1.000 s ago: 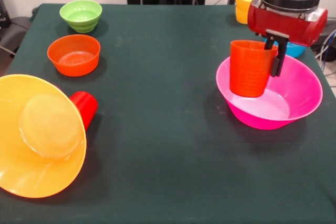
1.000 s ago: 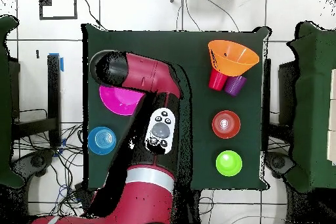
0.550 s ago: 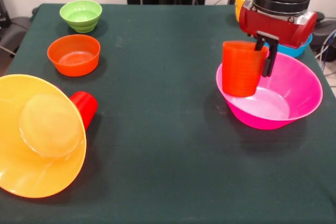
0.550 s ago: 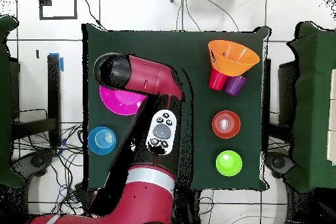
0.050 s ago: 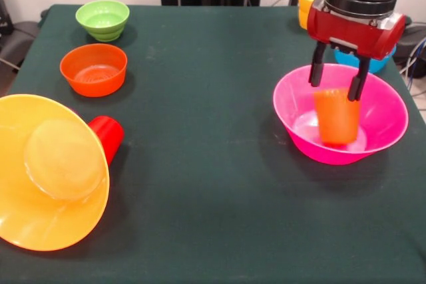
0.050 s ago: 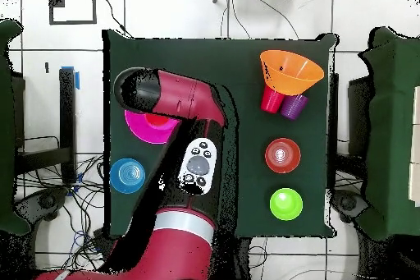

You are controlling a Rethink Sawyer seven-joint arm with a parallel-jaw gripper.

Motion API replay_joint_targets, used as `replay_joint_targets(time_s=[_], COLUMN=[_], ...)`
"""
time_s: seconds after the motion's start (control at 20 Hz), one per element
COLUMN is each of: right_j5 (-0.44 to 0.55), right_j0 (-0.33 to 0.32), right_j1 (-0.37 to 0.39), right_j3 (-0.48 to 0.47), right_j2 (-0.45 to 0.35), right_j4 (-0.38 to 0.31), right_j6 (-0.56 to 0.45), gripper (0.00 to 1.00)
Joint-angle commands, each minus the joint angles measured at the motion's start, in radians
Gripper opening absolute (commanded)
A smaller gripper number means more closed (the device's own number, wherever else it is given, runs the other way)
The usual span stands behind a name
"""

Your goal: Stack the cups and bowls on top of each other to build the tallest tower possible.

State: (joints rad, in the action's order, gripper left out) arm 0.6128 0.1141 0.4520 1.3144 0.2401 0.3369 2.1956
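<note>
Cups and bowls lie spread over the dark green table (image 5: 213,164). One orange cup (image 5: 337,116) stands upright inside the large pink bowl (image 5: 293,108), which sits near the table's right edge in the front view. The gripper (image 5: 336,84) hangs just above that cup with its two black fingers (image 5: 315,71) spread apart, one on each side of the rim, grasping nothing. Behind the pink bowl, close to the far right corner, a small blue bowl (image 5: 376,64) and a yellow cup (image 5: 307,1) peek out from behind the red arm.

Along the left side, a light green bowl (image 5: 102,19) sits nearest the far left corner and a small orange bowl (image 5: 93,69) just in front of it. At the near left corner the big yellow-orange bowl (image 5: 46,171) is tipped on its side, mouth facing the camera, with a red cup (image 5: 108,136) lying against it. From overhead, a purple cup (image 6: 294,106) lies beside the red one.
</note>
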Motion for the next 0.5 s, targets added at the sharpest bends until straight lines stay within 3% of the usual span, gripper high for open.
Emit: replay_joint_targets(time_s=[0.05, 0.5], right_j5=[-0.042, 0.014], right_j0=[0.032, 0.029], right_j1=[-0.029, 0.002], right_j3=[0.052, 0.031], right_j2=[-0.049, -0.021], right_j4=[0.015, 0.008], right_j6=[0.206, 0.174], gripper=[1.00, 1.00])
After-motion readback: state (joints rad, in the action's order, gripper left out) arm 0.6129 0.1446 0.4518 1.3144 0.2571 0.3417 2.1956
